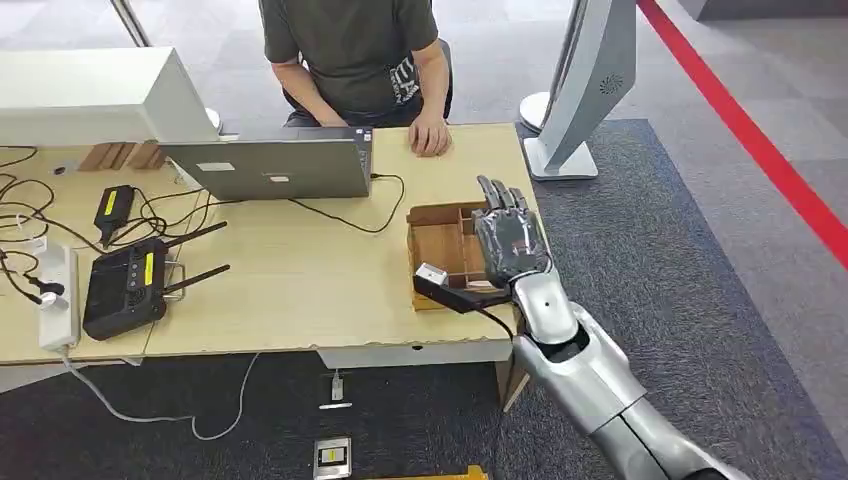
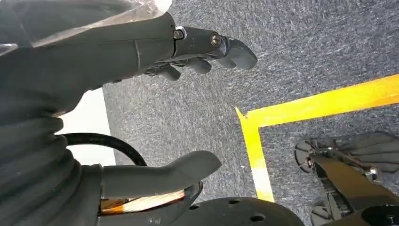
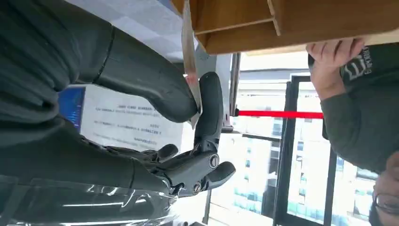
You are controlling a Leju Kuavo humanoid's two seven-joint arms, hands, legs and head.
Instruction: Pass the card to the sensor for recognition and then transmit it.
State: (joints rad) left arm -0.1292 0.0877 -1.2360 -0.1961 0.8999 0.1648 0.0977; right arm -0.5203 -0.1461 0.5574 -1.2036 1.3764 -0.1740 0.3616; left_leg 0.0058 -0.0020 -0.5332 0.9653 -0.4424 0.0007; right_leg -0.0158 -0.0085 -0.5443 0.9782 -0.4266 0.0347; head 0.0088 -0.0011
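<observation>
Head view. The right hand (image 1: 512, 240) sits right of centre in the frame, above the wooden divided box (image 1: 445, 250) at the table's (image 1: 300, 290) right end. In the right wrist view, the thumb and a finger (image 3: 209, 108) are pressed together on a thin pale card (image 3: 190, 70), so the card is pinched edge-on in this hand, its long axis running from the pinch towards the box (image 3: 282, 23) at the top of that frame. The card cannot be made out in the head view, since the back of the hand covers it.

The box has several open compartments; the visible ones show bare wood, save for a white, card-like thing in the lower-right one, and whether anything lies in those under the hand cannot be told. The right wrist's own camera, on its black mount, is held over the box's lower-left corner, just beside the hand and towards the frame's lower left. The coming move likely turns on this: the card must be brought to the sensor.

The left hand (image 2: 188, 52) hangs over grey carpet with yellow floor tape (image 2: 320, 106), holding nothing, its fingers curled in loosely.

A person's hand (image 1: 430, 135) rests on the table's far edge, upper centre, beside a laptop (image 1: 275, 165).
</observation>
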